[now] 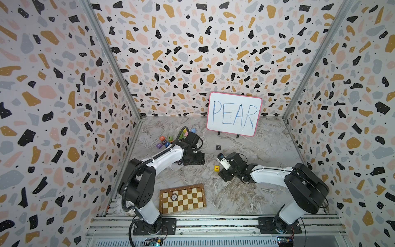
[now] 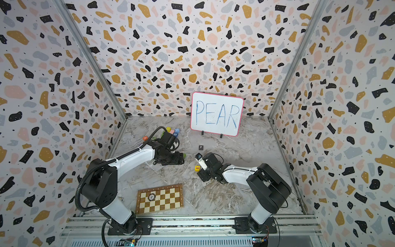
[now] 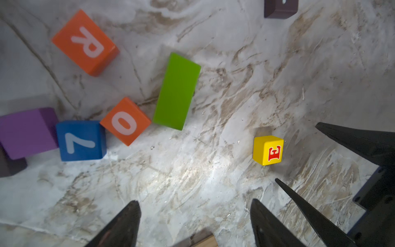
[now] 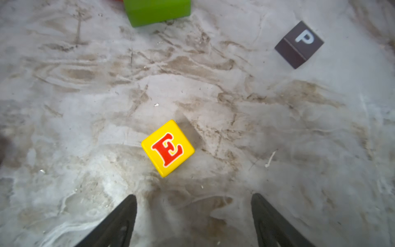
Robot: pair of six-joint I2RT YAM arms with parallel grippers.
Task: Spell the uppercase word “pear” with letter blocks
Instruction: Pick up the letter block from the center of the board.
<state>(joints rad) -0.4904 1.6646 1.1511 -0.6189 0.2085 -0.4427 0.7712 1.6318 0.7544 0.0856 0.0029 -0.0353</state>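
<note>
- The left gripper [image 3: 193, 202] stood with fingers apart, empty.
- The right gripper [image 4: 193, 195] was likewise apart and empty, with the yellow E cube [image 4: 168, 148] just beside it.
- The black P cube [image 4: 299, 43] lay near the whiteboard [image 1: 234, 116], in front of it.
- The orange R cube [image 3: 85, 42] lay off to the whiteboard's side.
- The chessboard [image 1: 182, 198] bore one round chip [image 1: 174, 197].

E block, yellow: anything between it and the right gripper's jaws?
Nothing visible. In the right wrist view only bare tabletop lies between the right gripper, jaws open, and the yellow E block. The P block and the green bar sit farther off, outside that path.
</note>
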